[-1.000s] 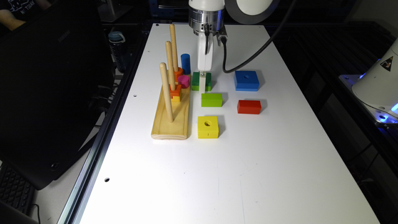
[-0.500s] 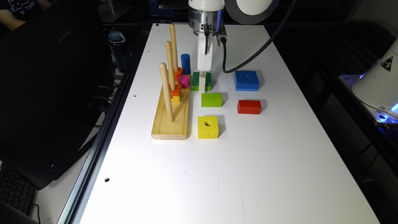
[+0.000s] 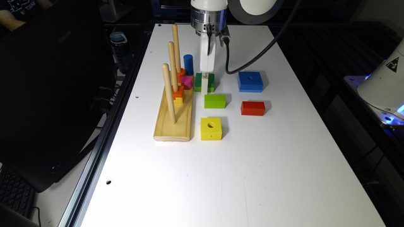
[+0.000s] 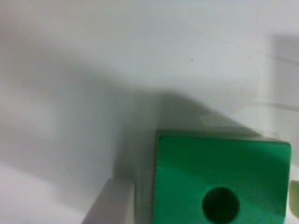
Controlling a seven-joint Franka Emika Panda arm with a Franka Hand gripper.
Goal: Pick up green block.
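- The gripper (image 3: 205,82) is held straight down from the wrist and has been brought low over the green block (image 3: 209,82), a posture suited to a grasp from above.
- In the wrist view the green block (image 4: 219,177) is seen directly beneath the tool, its round centre hole facing upward, so that flat side faces are offered to the fingers.
- One pale finger (image 4: 111,201) is seen just beside one edge of the block; whether it touches cannot be told.
- The jaws are apart, not clamped on the block.
- The block appears to rest on the white table (image 3: 221,176); by that judgement the lift is not yet done.
- The peg board (image 3: 173,124) and the pink piece (image 3: 186,82) lie close to one side of the tool, and the blue cylinder (image 3: 188,64) is near them; a vertical approach is probably chosen to keep clear of these.
- The lime-green block (image 3: 215,101) lies just in front of the tool, nearer the camera, and is not the target, being solid and without a hole.
- The blue block (image 3: 250,81), the red block (image 3: 252,108) and the yellow block (image 3: 211,128) are set well apart from the tool and should not hinder the lift.
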